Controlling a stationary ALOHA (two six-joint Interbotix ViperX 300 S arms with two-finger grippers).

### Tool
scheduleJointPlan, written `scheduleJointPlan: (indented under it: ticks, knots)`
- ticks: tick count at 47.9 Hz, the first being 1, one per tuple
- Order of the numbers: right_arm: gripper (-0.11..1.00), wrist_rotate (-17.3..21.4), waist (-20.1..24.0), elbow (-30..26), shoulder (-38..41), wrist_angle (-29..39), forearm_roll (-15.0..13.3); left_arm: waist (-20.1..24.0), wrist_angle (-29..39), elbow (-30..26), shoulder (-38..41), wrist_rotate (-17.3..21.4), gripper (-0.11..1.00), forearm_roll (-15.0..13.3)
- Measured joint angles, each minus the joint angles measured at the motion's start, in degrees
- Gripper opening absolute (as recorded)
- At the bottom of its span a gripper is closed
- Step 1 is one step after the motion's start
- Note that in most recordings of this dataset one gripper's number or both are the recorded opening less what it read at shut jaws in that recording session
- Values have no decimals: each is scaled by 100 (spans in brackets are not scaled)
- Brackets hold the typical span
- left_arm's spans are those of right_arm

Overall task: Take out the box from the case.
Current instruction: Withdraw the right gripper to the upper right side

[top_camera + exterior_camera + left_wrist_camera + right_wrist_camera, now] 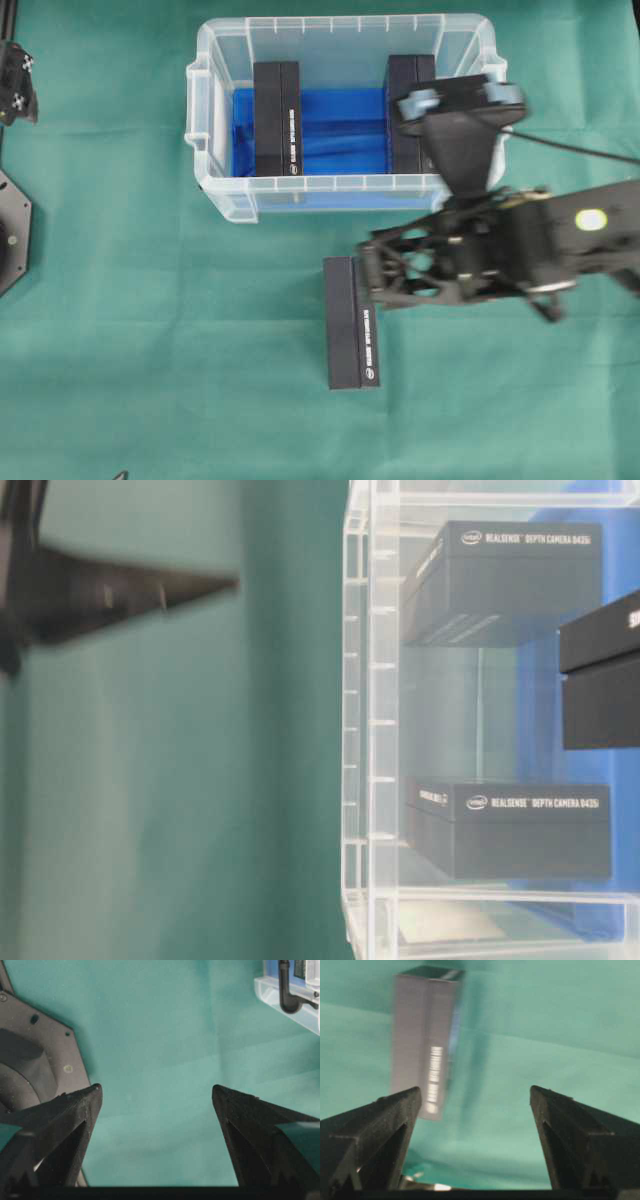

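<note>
Green cloth, case, box outside

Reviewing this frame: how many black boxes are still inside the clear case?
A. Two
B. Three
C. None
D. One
A. In the overhead view two black boxes stand in the case, one at the left and one at the right, while a third box lies outside on the green cloth.
</note>
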Motion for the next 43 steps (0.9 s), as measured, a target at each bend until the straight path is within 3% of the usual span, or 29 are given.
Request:
scheduleJointPlan:
  ticks: [21,28,43]
  knots:
    - [85,571,299,2039,-2180,44,35,0,-9,0,-9,0,92,9]
    - [85,527,299,2338,-2602,62,35,9,-18,0,-9,0,92,26]
    - [85,229,211,2514,-2637,62,-26,0,-9,0,0,0,92,26]
